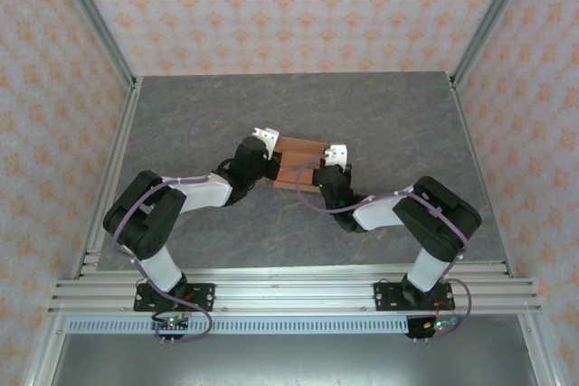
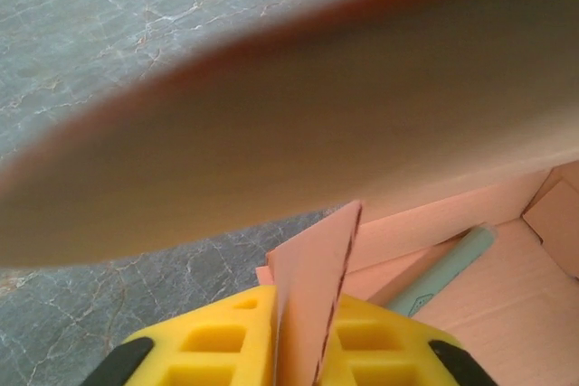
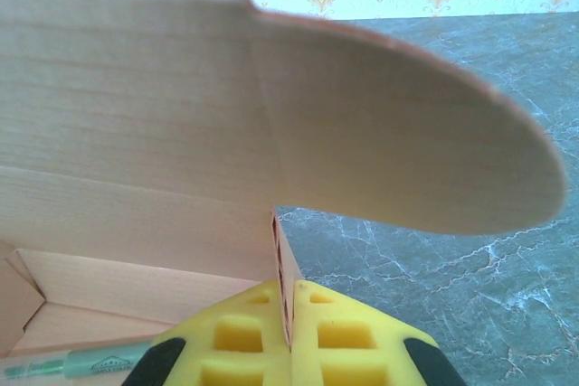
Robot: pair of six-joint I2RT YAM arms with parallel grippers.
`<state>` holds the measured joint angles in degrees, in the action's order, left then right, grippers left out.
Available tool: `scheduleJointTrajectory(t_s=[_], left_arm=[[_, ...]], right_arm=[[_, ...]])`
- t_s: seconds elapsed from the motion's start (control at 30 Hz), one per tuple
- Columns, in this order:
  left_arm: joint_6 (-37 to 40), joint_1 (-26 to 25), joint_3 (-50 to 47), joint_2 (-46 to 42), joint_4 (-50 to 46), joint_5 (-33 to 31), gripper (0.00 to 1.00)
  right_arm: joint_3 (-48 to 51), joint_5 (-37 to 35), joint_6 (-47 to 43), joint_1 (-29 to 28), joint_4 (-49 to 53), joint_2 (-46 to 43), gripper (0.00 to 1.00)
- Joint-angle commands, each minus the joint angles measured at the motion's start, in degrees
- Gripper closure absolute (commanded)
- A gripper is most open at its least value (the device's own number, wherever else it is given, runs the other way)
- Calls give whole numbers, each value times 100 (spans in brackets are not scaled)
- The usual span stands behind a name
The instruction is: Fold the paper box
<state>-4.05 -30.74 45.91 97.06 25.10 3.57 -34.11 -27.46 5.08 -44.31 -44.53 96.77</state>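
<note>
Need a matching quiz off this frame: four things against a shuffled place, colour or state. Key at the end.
Things:
1 left claw
2 green stick
3 table
4 paper box

Descriptions:
a grey, marbled
b salmon-orange
c lying inside the box
d shut on a card flap

Pairs: 1-d, 2-c, 3-a, 4-b

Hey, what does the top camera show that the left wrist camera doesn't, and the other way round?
Top camera: the left hand and right hand at opposite ends of the paper box, the mounting rail, patterned walls. Left wrist camera: yellow fingers pinching a thin card wall, a rounded flap overhead, a pale green pen-like stick inside the box. Shared: the salmon box on the grey marbled table.
</note>
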Motion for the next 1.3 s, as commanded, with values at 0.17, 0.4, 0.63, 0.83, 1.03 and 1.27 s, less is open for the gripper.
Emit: scheduleJointTrajectory(t_s=[0.17, 0.4, 0.63, 0.83, 1.03, 1.27], left_arm=[[-730, -509, 426, 112, -236, -1111, 97], [-1301, -1051, 576, 350, -281, -2178, 100], [-1712, -1378, 443, 466, -134, -3020, 100], [-1865, -1615, 478, 574, -191, -3482, 100], [-1895, -1823, 114, 742, 435, -3967, 100], [-1818, -2073, -134, 984, 986, -4512, 100]], right_arm=[[-262, -125, 247, -59, 1188, -41, 100], [-430, -241, 497, -77, 1410, -79, 100], [-426, -198, 605, -121, 1327, -8, 100], [-371, -180, 721, -165, 1305, 30, 100], [-53, -85, 657, -165, 937, 0, 100], [251, -127, 435, -165, 577, 34, 100]])
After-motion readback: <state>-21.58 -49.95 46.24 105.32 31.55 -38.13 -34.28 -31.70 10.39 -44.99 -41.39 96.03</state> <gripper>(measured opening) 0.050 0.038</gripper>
